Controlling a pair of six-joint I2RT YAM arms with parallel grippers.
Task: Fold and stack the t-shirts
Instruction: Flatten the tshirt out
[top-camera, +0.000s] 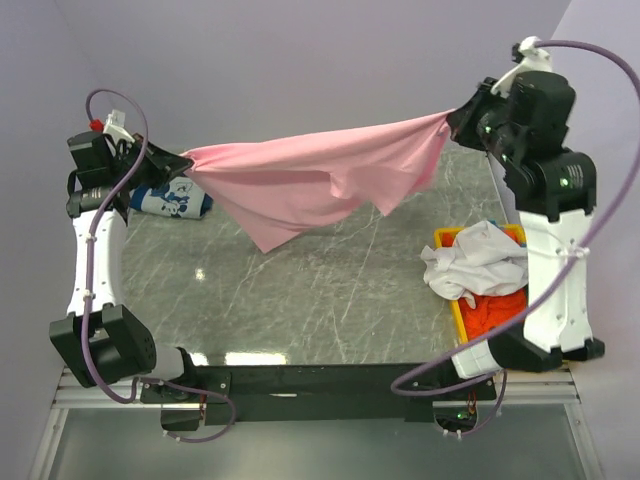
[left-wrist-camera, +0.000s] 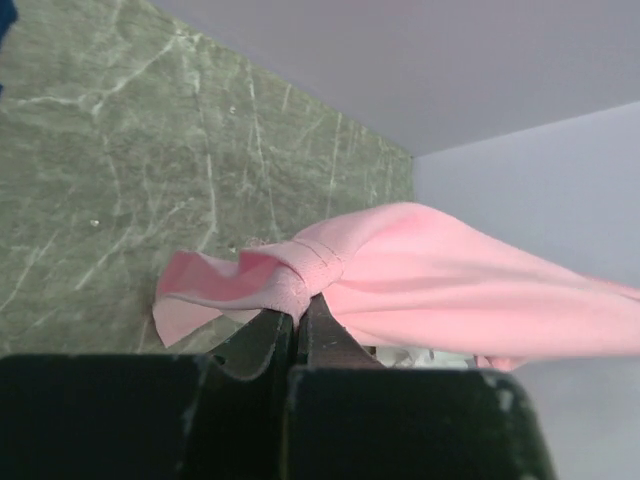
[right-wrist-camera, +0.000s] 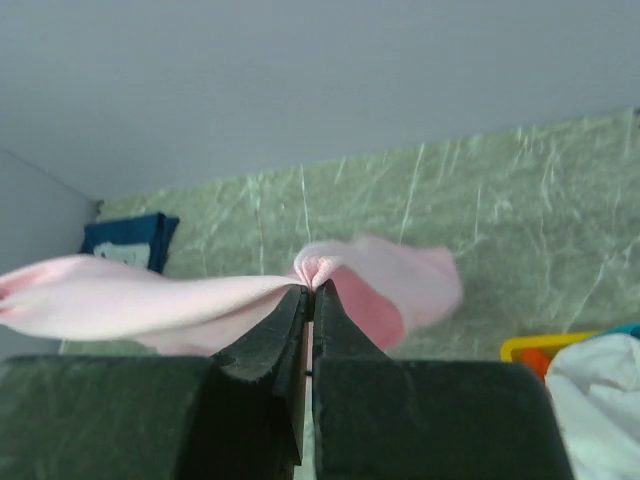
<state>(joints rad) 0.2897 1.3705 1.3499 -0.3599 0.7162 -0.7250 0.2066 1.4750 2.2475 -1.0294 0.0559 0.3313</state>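
The light-pink t-shirt (top-camera: 310, 180) hangs stretched in the air between both grippers, its lower folds sagging toward the table. My left gripper (top-camera: 184, 163) is shut on its left end; the left wrist view shows the pinched cloth (left-wrist-camera: 305, 275) at the gripper (left-wrist-camera: 301, 305). My right gripper (top-camera: 455, 118) is shut on its right end, seen in the right wrist view (right-wrist-camera: 311, 290) with the cloth (right-wrist-camera: 130, 300). A folded navy t-shirt with white print (top-camera: 170, 200) lies at the far left (right-wrist-camera: 125, 240). A white t-shirt (top-camera: 478, 260) and an orange-red one (top-camera: 495, 310) lie in the tray.
The yellow tray (top-camera: 455, 312) sits at the table's right side beside the right arm's base. The grey-green marbled table (top-camera: 320, 290) lies under the hanging shirt. Purple walls close the back and sides.
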